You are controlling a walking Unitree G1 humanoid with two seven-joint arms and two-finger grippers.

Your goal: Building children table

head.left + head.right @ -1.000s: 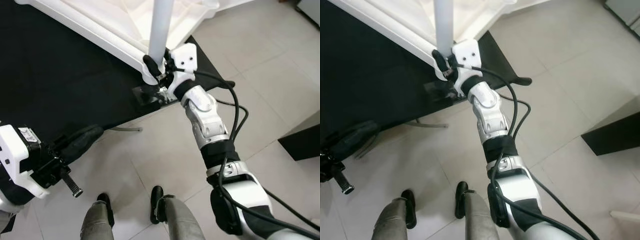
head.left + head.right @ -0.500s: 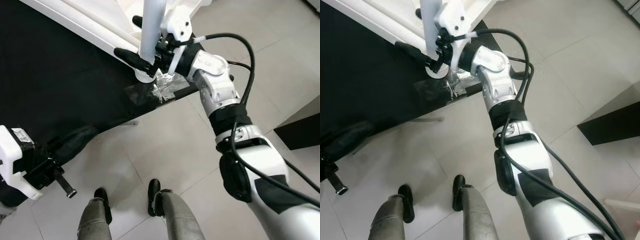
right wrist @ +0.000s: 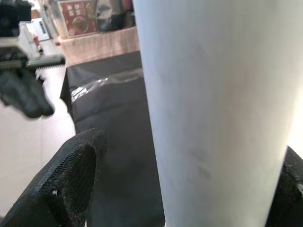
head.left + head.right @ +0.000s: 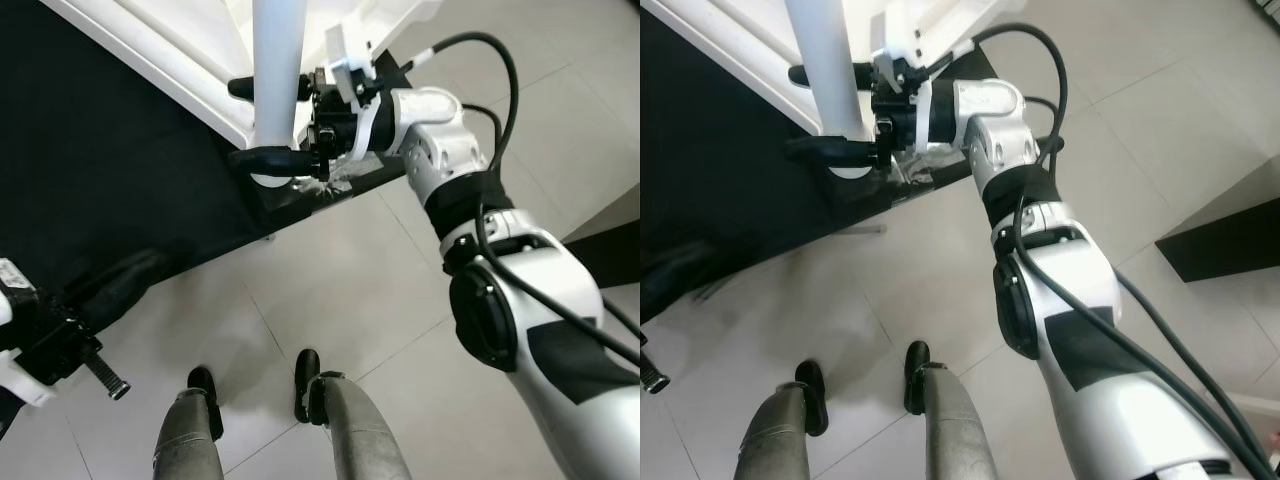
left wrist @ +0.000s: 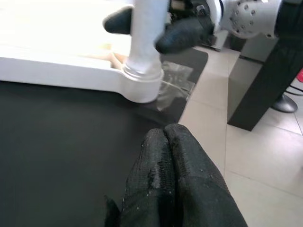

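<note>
The table leg stood upright in the corner socket of the upturned tabletop; the right end effector straddled it, fingers apart; the left end effector idled, closed and empty; keep the leg vertical while turning.

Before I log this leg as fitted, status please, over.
Right gripper jaws either side of the white table leg, at its base. Left gripper shut, low over the black mat. Leg upright in the tabletop corner. Nothing obstructing.
</note>
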